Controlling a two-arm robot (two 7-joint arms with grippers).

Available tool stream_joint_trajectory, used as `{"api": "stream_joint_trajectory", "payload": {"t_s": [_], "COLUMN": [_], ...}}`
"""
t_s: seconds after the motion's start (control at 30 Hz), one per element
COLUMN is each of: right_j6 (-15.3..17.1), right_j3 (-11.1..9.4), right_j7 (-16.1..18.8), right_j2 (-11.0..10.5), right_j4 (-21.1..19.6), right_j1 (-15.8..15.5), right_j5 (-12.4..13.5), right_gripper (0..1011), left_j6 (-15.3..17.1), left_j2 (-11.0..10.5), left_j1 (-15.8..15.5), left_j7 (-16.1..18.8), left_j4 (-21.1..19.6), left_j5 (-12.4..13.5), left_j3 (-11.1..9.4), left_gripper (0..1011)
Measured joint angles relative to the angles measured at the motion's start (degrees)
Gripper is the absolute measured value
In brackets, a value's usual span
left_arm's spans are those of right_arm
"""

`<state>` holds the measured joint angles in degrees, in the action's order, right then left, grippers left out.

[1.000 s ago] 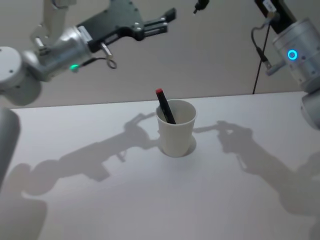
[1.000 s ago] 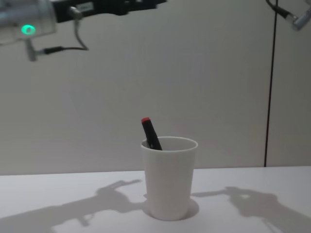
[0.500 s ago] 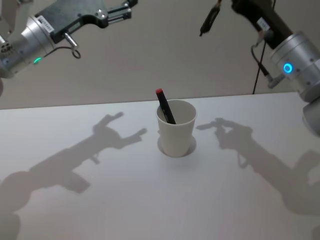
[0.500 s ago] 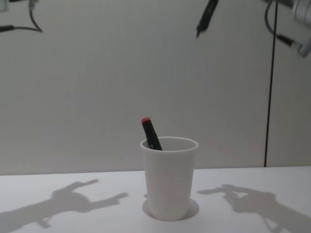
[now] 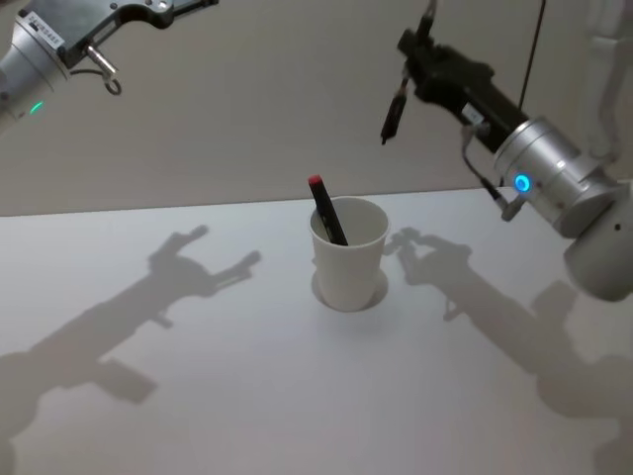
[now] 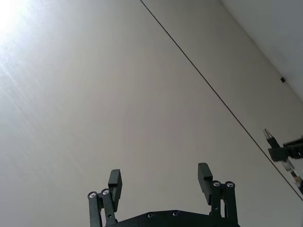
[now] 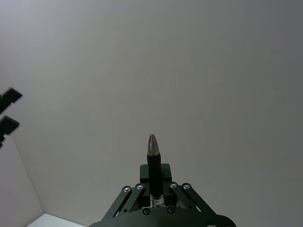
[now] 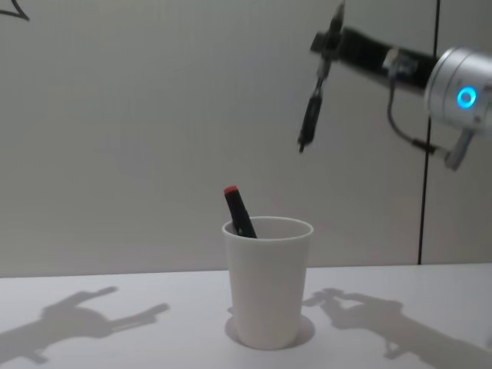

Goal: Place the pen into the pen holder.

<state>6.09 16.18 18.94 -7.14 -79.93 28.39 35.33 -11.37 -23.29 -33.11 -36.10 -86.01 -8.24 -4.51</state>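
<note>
White and tapered, the paper cup pen holder (image 5: 347, 255) already keeps one black red-capped pen (image 5: 325, 211), while the right gripper (image 5: 410, 67), above it, clamps a second slim black pen (image 8: 310, 115) not yet lowered, and the left gripper (image 6: 159, 179) is open.

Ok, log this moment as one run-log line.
right pincer: shut on second pen, raised above cup, right of it | left pincer: open, raised high | red-capped pen: leaning in pen holder
</note>
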Motion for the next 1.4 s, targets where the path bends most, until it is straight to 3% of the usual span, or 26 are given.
{"api": "stream_joint_trajectory", "payload": {"t_s": [0.27, 0.6, 1.1, 1.4], "right_j6": [0.22, 1.11, 1.22, 1.66], "right_j3": [1.46, 2.74, 3.91, 4.46], "right_j7": [2.63, 6.41, 7.61, 8.23], "right_j2": [0.92, 1.29, 0.98, 0.75], "right_j4": [3.00, 4.00, 3.95, 3.74], "right_j1": [0.54, 0.77, 0.61, 0.24], "right_j5": [-1.89, -3.59, -8.46, -9.95], "right_gripper": [131, 131, 131, 131], "left_j6": [-0.76, -1.11, -1.28, -1.34], "left_j2": [-0.62, -0.91, -1.05, -1.09], "left_j1": [0.62, 0.93, 1.09, 1.14], "left_j7": [1.71, 2.44, 2.86, 2.93], "left_j4": [-1.29, -1.84, -2.18, -2.24], "left_j5": [0.72, 1.05, 1.23, 1.27], "left_j3": [0.53, 0.76, 0.87, 0.91], "left_gripper": [1001, 1001, 1001, 1001]}}
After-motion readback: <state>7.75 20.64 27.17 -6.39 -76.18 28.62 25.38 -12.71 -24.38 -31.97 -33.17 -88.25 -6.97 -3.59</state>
